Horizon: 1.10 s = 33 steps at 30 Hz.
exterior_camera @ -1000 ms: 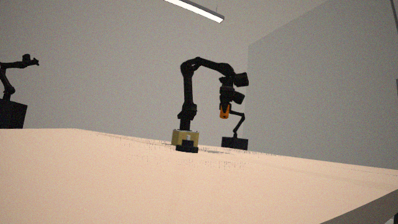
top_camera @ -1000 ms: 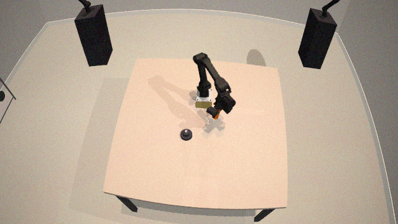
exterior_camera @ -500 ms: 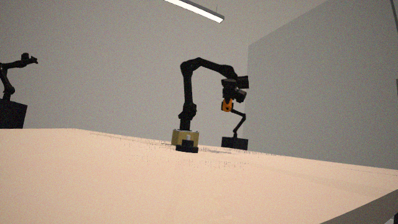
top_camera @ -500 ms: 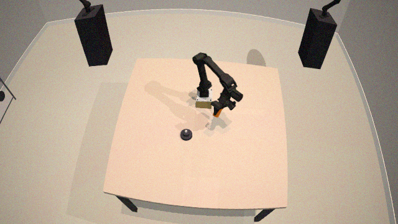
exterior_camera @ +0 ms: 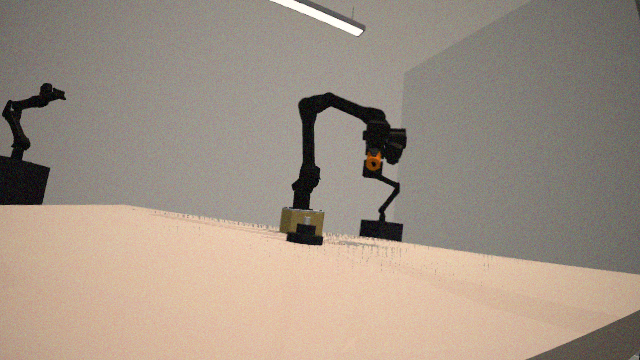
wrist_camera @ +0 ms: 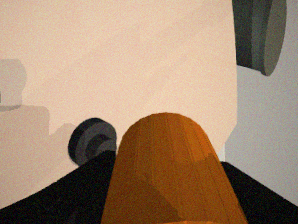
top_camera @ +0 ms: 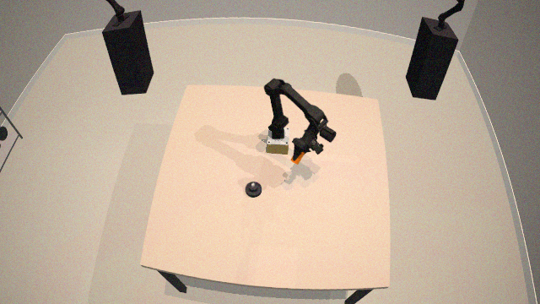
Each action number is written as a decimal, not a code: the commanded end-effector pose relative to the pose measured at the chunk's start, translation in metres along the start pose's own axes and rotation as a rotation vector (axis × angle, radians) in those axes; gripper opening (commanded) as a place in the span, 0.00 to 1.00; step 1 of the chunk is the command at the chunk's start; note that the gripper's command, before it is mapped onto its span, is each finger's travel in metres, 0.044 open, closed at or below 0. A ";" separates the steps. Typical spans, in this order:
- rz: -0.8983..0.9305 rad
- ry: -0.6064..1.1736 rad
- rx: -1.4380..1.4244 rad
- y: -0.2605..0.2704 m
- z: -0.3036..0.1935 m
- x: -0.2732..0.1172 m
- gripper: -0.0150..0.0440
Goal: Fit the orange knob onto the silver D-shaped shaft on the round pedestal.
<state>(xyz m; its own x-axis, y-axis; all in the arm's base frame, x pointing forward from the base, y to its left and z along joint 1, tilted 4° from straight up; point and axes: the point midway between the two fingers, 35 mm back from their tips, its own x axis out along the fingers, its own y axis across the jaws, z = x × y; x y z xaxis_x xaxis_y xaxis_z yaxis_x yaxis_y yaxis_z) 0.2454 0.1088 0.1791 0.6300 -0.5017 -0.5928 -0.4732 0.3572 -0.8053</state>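
Observation:
My gripper (top_camera: 299, 154) (exterior_camera: 374, 155) (wrist_camera: 166, 166) is shut on the orange knob (top_camera: 296, 159) (exterior_camera: 369, 165) (wrist_camera: 165, 150) and holds it well above the table, right of the pedestal in the top and exterior views. The knob is tilted far over, and its end with a dark hole faces the exterior view. The hole's flat side is too small to make out. The round dark pedestal (top_camera: 253, 194) (exterior_camera: 305, 239) (wrist_camera: 76, 142) stands on the table, partly hidden by a finger in the wrist view. Its silver shaft (top_camera: 253, 184) (exterior_camera: 307, 220) points up; its flat side cannot be made out.
The arm's base block (top_camera: 277, 149) (exterior_camera: 288, 220) stands behind the pedestal on the table (top_camera: 321, 236) (exterior_camera: 150, 290). Two dark stands (top_camera: 128, 55) (top_camera: 432, 59) with other arms are beyond the table.

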 end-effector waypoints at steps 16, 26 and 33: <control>0.002 0.001 -0.003 0.000 -0.001 0.001 0.25; 0.002 0.001 -0.003 0.000 -0.001 0.001 0.25; 0.019 -0.007 0.005 -0.002 0.004 0.002 0.25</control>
<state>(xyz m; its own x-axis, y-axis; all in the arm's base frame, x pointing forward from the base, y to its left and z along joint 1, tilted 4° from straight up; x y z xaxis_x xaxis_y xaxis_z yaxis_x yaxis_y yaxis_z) 0.2470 0.1093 0.1792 0.6309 -0.4995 -0.5936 -0.4739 0.3576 -0.8047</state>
